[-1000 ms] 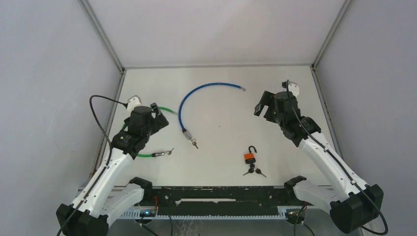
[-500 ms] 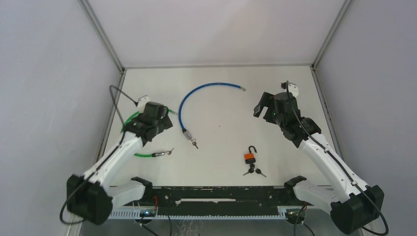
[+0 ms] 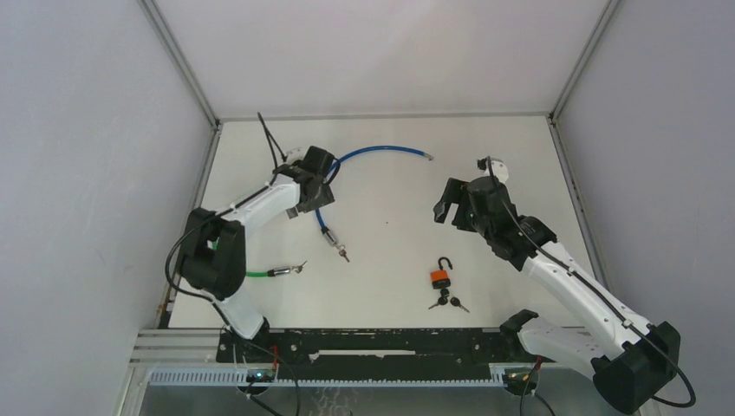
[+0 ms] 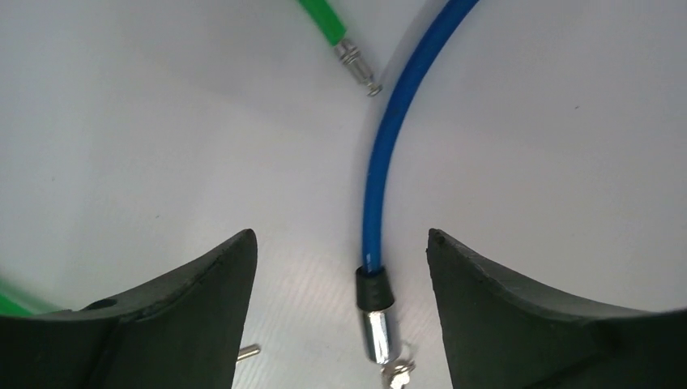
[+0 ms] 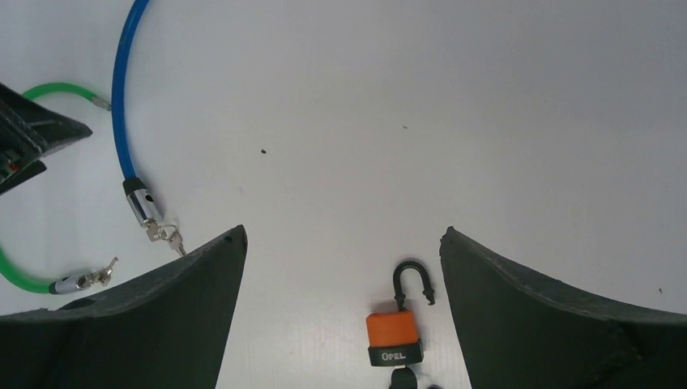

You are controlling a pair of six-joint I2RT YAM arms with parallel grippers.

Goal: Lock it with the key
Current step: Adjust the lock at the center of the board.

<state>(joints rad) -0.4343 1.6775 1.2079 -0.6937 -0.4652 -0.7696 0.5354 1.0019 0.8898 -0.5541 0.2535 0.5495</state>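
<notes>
Padlock (image 5: 393, 332) lies near the front edge with its shackle open, keys (image 3: 448, 302) touching its base. Can't tell if one is inserted. Right gripper (image 5: 342, 235) hangs above it, pitched down, jaws wide, empty, likely lining up a grab. Farther back, left gripper (image 4: 340, 239), wide and empty, straddles the blue cable lock (image 4: 377, 186), arm stretched out.

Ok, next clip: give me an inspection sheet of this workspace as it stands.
Surface: white table, few dark specks.
Job's things: orange padlock, shackle open, keys at its base; blue cable lock and green cable lock, both unfastened, keys in their barrels.
Clutter: nothing seen.
Grippers: left gripper open over the blue cable lock's barrel end; right gripper open, apart from the padlock; both empty.
Cables: black lead loops from each wrist.
Surroundings: grey enclosure walls.
</notes>
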